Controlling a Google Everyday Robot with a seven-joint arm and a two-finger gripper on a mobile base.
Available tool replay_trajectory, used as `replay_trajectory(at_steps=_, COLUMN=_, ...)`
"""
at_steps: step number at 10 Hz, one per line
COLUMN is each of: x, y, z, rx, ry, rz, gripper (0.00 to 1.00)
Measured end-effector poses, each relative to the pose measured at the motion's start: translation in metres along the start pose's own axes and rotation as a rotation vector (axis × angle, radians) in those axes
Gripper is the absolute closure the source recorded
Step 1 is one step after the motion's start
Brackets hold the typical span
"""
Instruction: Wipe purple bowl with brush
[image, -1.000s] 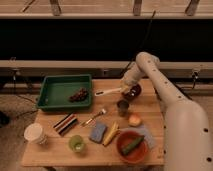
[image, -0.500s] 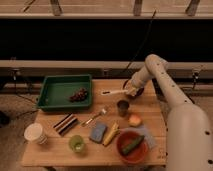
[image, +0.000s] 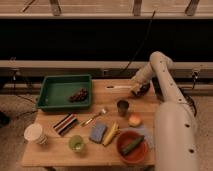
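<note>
My gripper (image: 137, 87) is at the back right of the wooden table, low over the purple bowl (image: 144, 90). The bowl is dark and glossy, and most of it is hidden behind the gripper. The gripper is shut on the brush (image: 118, 87). The brush's slim white handle sticks out to the left, level above the table. Its head is hidden at the gripper and bowl. The arm comes down from the right.
A dark metal cup (image: 122, 106) stands just in front of the bowl, with an orange fruit (image: 135, 120) nearby. The green tray (image: 55, 92) holding grapes (image: 77, 95) is back left. An orange-red bowl (image: 123, 150) with a green vegetable, a banana (image: 111, 134), a blue sponge (image: 98, 132) and a silver utensil (image: 95, 117) lie in front.
The gripper has carried the brush to the right and back. The purple bowl has also moved to the right. Nothing else on the table has moved.
</note>
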Motion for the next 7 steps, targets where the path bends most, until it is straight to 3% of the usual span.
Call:
replay_trajectory(at_steps=5, x=-0.015, y=-0.013, z=-0.007, rx=0.023, ry=-0.031, rz=-0.009, gripper=1.00)
replay_trajectory(at_steps=7, x=-0.025, y=-0.008, z=-0.009, rx=0.031, ry=-0.051, rz=-0.018, gripper=1.00)
